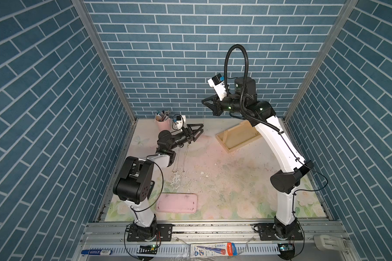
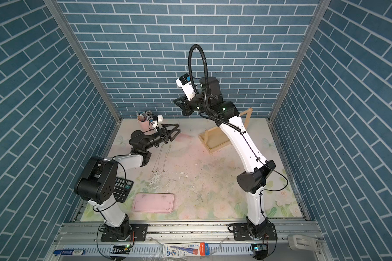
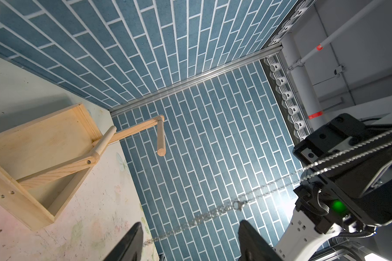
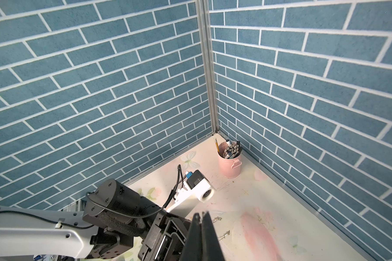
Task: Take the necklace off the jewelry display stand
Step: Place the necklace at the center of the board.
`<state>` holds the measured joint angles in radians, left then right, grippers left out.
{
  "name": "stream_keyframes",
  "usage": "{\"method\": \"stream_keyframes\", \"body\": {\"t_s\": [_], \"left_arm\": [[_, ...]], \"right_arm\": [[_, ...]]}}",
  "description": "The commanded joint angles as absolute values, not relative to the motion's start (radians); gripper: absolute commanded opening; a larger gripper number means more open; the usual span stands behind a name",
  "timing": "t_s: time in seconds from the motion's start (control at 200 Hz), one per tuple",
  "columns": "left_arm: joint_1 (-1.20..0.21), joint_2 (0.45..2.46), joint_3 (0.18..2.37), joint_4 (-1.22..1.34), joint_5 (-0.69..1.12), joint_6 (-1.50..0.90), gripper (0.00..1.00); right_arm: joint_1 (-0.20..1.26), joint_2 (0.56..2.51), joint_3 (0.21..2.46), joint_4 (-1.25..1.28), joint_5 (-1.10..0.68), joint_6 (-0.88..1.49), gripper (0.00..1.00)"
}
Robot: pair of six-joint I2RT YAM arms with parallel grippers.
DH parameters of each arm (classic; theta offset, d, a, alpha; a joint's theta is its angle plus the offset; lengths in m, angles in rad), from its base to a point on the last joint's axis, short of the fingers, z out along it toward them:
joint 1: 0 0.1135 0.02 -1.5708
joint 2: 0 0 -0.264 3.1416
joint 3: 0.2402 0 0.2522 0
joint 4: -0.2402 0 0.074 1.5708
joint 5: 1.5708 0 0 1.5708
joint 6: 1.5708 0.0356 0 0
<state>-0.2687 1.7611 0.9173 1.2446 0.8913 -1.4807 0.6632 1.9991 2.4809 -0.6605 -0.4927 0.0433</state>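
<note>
Already lifted off the stand [image 1: 235,137] and pinched in the clenched right hand [image 1: 202,102], with the released left hand [image 3: 190,228] straddling the necklace [image 3: 213,214]; apparently only laying down remaining.

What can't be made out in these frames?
- Where the right gripper pinches the necklace: in the right wrist view its shut fingers cover the spot, and in both top views the chain is too thin.
- Necklace's lower end: in the left wrist view it runs behind a finger of the left gripper.
- Stand top bar: largely behind the right arm in the top left view.
</note>
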Motion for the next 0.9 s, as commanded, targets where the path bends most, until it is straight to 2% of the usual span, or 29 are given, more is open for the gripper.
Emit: {"method": "stream_keyframes", "body": {"t_s": [0.0, 0.245, 0.68, 0.895], "left_arm": [[-0.273, 1.77, 0.91, 1.268, 0.898, -1.465, 0.68], [-0.273, 1.779, 0.911, 1.267, 0.898, -1.465, 0.67], [-0.278, 1.794, 0.914, 1.266, 0.9, -1.462, 0.54], [-0.281, 1.798, 0.917, 1.27, 0.903, -1.461, 0.53]], "right_arm": [[0.67, 2.017, 2.519, -0.669, -0.492, 0.002, 0.0], [0.669, 2.016, 2.53, -0.67, -0.495, 0.002, 0.0], [0.672, 2.023, 2.544, -0.67, -0.506, 0.009, 0.0], [0.676, 2.032, 2.563, -0.678, -0.508, 0.009, 0.0]]}}
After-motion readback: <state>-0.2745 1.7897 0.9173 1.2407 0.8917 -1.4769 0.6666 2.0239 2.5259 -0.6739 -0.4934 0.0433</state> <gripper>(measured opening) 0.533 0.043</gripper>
